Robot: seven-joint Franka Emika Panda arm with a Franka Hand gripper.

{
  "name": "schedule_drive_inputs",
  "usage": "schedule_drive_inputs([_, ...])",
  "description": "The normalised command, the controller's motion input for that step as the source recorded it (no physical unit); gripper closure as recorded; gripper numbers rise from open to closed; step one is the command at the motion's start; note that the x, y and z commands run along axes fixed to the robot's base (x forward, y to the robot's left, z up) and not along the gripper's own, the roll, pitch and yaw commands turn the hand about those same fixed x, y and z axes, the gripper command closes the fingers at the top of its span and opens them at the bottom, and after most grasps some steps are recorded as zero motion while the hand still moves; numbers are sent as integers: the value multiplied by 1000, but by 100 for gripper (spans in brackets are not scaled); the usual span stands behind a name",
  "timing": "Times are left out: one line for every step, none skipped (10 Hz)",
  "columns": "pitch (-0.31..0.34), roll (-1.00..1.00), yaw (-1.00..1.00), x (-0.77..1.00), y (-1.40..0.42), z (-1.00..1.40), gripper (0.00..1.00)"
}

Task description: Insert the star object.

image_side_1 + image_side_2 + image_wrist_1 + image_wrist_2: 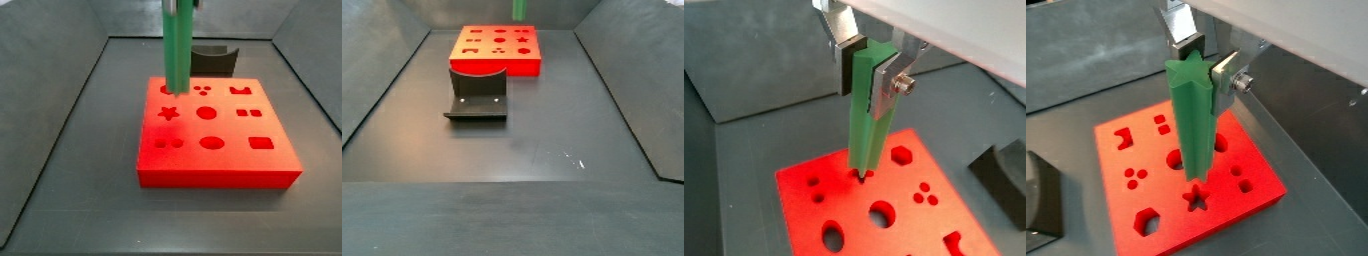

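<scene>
My gripper [1209, 62] was clamped on the star object [1193, 120], which hung upright below my fingers [887, 85]. Its lower end hovered at the red block [1253, 200] beneath me, near the star-shaped hole [1196, 200]. I judged insertion not yet done; aligning and pushing down remained.

Gripper [1204, 62] over red block [221, 140]; fixture [477, 95] nearby, floor [543, 140] elsewhere open.
</scene>
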Motion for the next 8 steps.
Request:
schedule_drive_inputs([96,-24,0,43,9,-586,100])
schedule_drive_inputs([194,0,123,0,57,-611,100])
schedule_drive_inputs([189,0,206,0,0,-443,100])
schedule_drive_inputs([131,0,131,3,0,-51,100])
schedule_drive_inputs([0,-17,194,174,0,103,100])
schedule_drive_inputs([0,0,494,220,0,66,100])
schedule_drive_inputs([-24,0,651,89,9,26,100])
schedule_drive_inputs([-19,31,726,0,89,0,100])
